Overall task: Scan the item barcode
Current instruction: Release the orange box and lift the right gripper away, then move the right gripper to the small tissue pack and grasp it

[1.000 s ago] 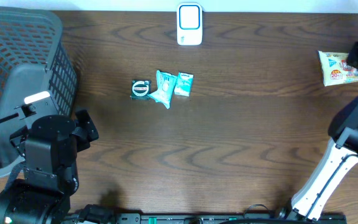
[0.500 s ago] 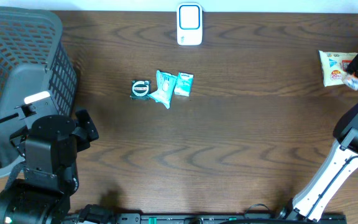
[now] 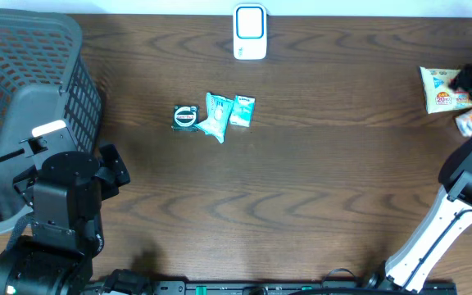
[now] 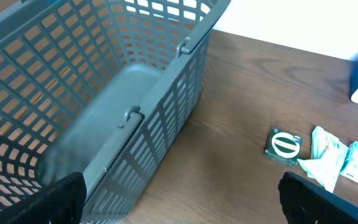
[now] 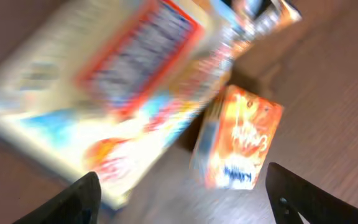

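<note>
The right claw (image 5: 188,198) is hanging with its fingers spread wide, released and gripping nothing. The small orange box (image 5: 240,138) is lying flat on the bench (image 5: 328,93) in the gap between those fingers. It is touching neither one and is sitting nearer the finger at the right of the wrist view. Its long axis is running away from the claw, leaning slightly right, with a printed face turned up. The lettering is too smeared to read, and I cannot tell where a barcode is sitting.

Just beside the box, toward the other finger, a snack bag (image 5: 104,93) is lying heavily blurred and running off the top and left of the view. Whether its edge is touching the box is hard to say. From overhead, the box is showing only as a small orange patch at the frame's right edge.

The white scanner (image 3: 250,33) is standing well apart from this claw, far across the bench.

The left claw (image 4: 188,202) is also gaping, released, with nothing between its fingers. A grey basket (image 4: 104,93) is looming just ahead of it. A green round-faced pack (image 4: 284,144) and teal packets (image 4: 325,155) are lying further off to its right.
</note>
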Robot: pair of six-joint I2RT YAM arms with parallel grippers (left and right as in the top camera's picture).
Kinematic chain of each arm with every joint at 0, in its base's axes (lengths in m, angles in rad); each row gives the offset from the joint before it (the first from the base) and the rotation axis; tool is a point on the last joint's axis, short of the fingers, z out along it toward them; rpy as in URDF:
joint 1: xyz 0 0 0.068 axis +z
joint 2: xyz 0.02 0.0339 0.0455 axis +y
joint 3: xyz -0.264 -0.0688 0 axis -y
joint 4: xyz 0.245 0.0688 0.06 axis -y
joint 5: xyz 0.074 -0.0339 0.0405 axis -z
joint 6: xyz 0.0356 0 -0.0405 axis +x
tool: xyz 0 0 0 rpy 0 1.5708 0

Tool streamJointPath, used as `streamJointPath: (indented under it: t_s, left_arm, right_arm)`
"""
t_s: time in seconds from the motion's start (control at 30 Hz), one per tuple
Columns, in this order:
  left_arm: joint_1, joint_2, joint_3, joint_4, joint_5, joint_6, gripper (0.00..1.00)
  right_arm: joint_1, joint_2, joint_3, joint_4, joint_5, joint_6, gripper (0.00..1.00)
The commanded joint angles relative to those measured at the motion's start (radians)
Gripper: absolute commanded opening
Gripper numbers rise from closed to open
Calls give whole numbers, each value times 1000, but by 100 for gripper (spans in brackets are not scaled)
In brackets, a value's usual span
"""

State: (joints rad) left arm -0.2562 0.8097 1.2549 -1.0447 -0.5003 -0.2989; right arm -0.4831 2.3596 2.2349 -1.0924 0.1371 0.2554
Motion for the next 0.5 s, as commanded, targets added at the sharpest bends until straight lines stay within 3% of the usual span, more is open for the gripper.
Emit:
streamJointPath:
  t_s: [0.0, 0.23, 0.47]
  left_arm:
    - [2, 0, 10, -2, -9, -2, 98]
    - [2, 0, 10, -2, -9, -2, 98]
    - [2, 0, 10, -2, -9, -2, 98]
  right_arm:
    - [45, -126, 3, 18, -222, 6, 79]
    - [138, -154, -1, 25, -737, 6, 66]
    - [330, -153, -68, -1, -674, 6, 64]
